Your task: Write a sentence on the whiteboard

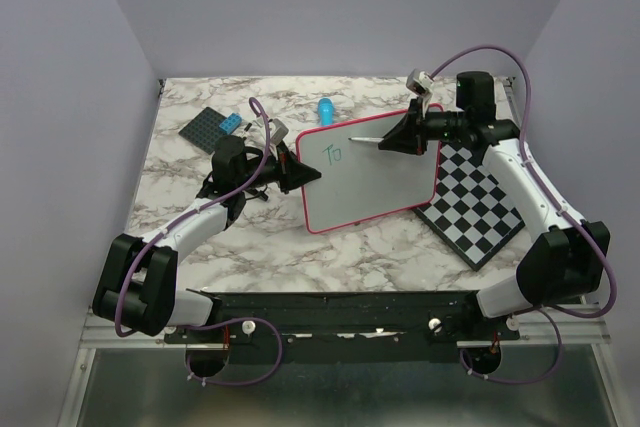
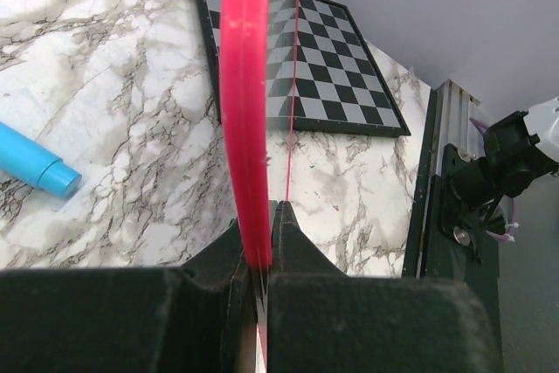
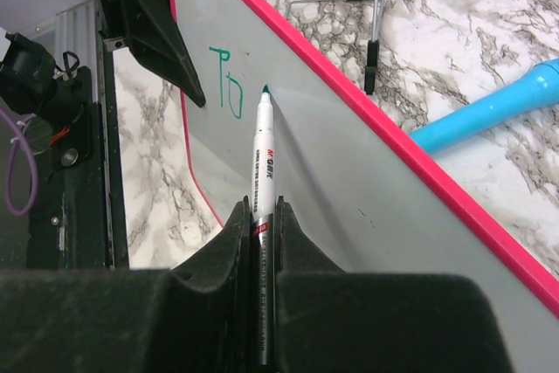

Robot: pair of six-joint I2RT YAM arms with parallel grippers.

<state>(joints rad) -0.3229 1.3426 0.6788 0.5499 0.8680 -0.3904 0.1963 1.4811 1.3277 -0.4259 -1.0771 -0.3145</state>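
The whiteboard [image 1: 372,175], glossy white with a pink-red rim, is held up off the table, tilted, over mid-table. My left gripper [image 1: 289,169] is shut on that left rim; in the left wrist view the rim [image 2: 244,85] runs edge-on out of the gripper [image 2: 262,242]. My right gripper [image 1: 402,137] is shut on a white marker [image 1: 364,137], also seen in the right wrist view [image 3: 265,155] held in the gripper [image 3: 264,216]. Of the sentence, only green letters "To" [image 3: 225,80] show, near the board's top left [image 1: 333,154]. The marker tip is at the board just right of them.
A black-and-white chessboard [image 1: 480,209] lies partly under the whiteboard's right side, also in the left wrist view [image 2: 323,67]. A light blue pen-like object [image 1: 325,107] lies behind the board. A dark studded plate with a blue brick [image 1: 212,127] sits at the far left. Purple walls enclose the table.
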